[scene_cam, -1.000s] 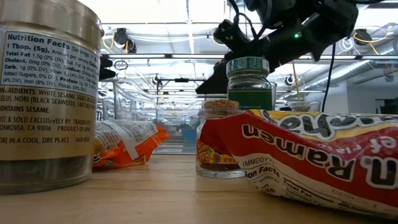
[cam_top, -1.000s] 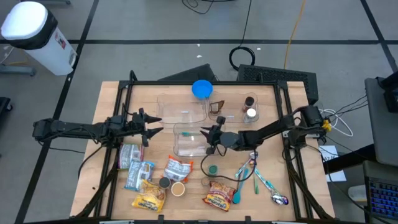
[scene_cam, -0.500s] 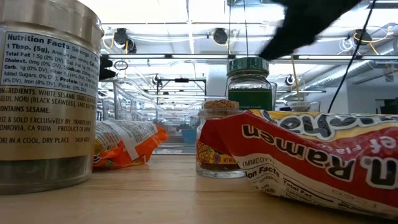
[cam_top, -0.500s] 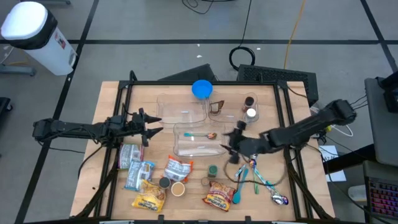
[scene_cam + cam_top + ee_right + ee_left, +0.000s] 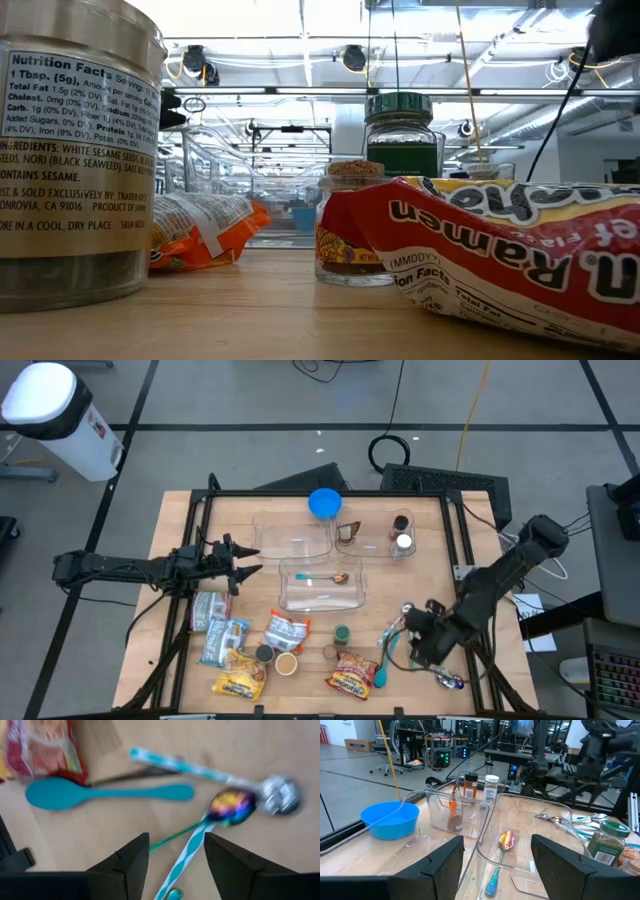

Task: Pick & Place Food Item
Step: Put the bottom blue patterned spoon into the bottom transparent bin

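Note:
My right gripper [image 5: 408,632] is open and empty above the loose utensils at the table's near right. Its wrist view [image 5: 175,850] shows a teal spoon [image 5: 100,795], an iridescent spoon [image 5: 232,805] and striped-handled cutlery [image 5: 190,767] lying flat below it, with a red ramen packet [image 5: 45,747] beside them. Another iridescent spoon [image 5: 325,577] lies on the floor of the middle clear container [image 5: 290,595]. My left gripper [image 5: 240,565] waits open at the table's left, facing that container [image 5: 520,870].
Food packets [image 5: 230,645], an orange packet [image 5: 285,630], a green-lidded jar [image 5: 342,632] and small jars [image 5: 275,658] lie along the near side. A second clear container [image 5: 292,535], a blue bowl [image 5: 324,503] and spice jars [image 5: 402,532] stand at the far side.
My right gripper has swung from over the middle clear container toward the table's right and near edges, and now hangs over the utensils. The iridescent spoon stays lying in the container.

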Robot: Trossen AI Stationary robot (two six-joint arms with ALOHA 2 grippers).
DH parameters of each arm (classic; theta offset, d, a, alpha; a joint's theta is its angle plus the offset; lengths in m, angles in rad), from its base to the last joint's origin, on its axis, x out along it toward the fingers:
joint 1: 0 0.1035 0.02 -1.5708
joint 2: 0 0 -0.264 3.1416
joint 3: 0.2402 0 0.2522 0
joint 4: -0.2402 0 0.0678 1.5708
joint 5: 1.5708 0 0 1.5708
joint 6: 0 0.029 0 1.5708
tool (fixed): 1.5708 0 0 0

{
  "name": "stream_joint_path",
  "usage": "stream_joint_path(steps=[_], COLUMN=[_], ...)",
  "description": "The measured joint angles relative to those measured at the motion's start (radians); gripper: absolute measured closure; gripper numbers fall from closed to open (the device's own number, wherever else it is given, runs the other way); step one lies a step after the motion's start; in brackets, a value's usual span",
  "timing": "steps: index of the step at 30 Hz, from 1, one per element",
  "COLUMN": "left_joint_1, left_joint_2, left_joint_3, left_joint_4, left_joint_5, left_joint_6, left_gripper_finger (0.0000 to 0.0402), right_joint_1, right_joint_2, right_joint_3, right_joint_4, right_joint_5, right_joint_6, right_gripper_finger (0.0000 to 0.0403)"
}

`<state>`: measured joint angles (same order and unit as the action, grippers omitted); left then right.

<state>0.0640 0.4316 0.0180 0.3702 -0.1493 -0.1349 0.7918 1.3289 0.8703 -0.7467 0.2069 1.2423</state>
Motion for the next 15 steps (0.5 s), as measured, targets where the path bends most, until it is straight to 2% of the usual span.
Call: stream_joint_path(steps=[5, 15], left_joint_1=[0.000, 0.000], left_joint_2=[0.000, 0.000], left_joint_3=[0.000, 0.000], left_joint_4=[0.000, 0.000], left_joint_5=[0.000, 0.000], left_joint_6=[0.000, 0.000], left_gripper_finger=[0.0160, 0.0160], right_joint_1=[0.044, 0.032], right_joint_2=[0.095, 0.207], right_joint_3=[0.000, -0.003], right_joint_4=[-0.020, -0.031], right_joint_5=[0.000, -0.003], right_joint_6=[0.077, 0.057], right_gripper_finger=[0.0233, 0.0239])
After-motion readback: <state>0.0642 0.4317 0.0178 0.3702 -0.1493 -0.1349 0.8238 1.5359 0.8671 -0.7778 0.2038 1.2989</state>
